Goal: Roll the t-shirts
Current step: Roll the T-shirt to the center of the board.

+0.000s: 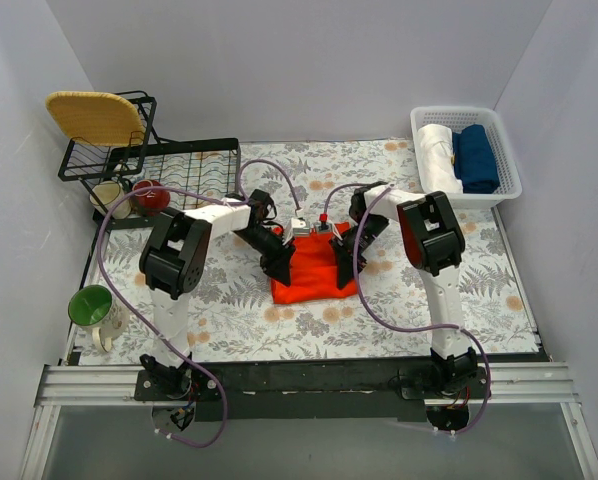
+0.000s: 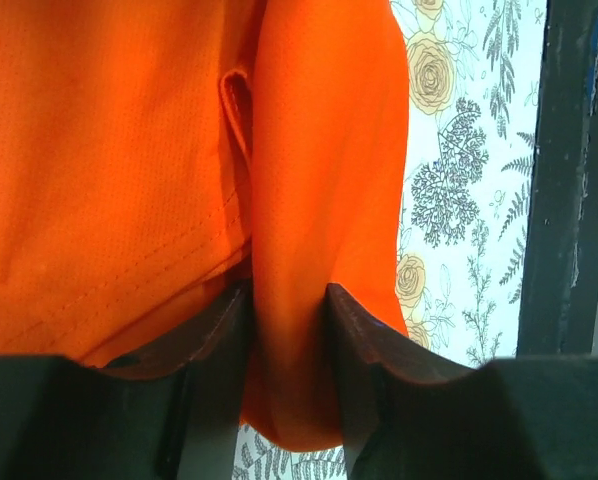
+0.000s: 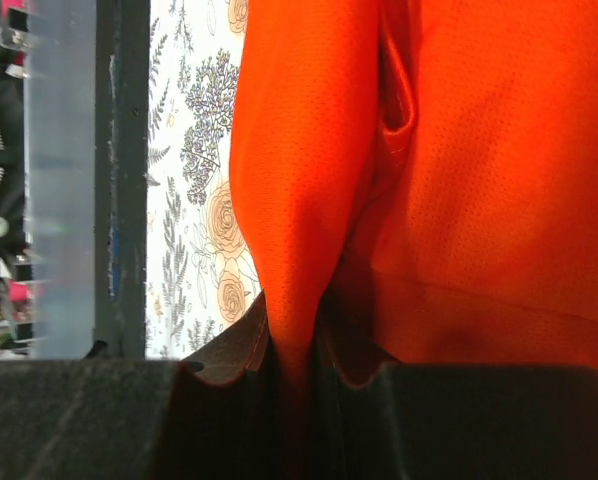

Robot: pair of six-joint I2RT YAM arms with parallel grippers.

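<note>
The orange-red t-shirt (image 1: pixel 314 270) lies folded into a small rectangle at the middle of the floral tablecloth. My left gripper (image 1: pixel 279 266) is at its left edge and my right gripper (image 1: pixel 343 268) at its right edge. In the left wrist view the left gripper (image 2: pixel 287 295) has its jaws parted, with a rounded fold of the t-shirt (image 2: pixel 109 150) sitting loosely between them. In the right wrist view the right gripper (image 3: pixel 294 310) is shut, pinching a narrow fold of the t-shirt (image 3: pixel 499 150). The neck tag is hidden.
A white basket (image 1: pixel 466 112) at the back right holds a white roll (image 1: pixel 437 155) and a blue roll (image 1: pixel 476 158). A black wire rack (image 1: pixel 179 165) with a yellow woven plate (image 1: pixel 94 115) stands back left, a red mug (image 1: pixel 151 195) beside it. A green mug (image 1: pixel 91 305) sits front left.
</note>
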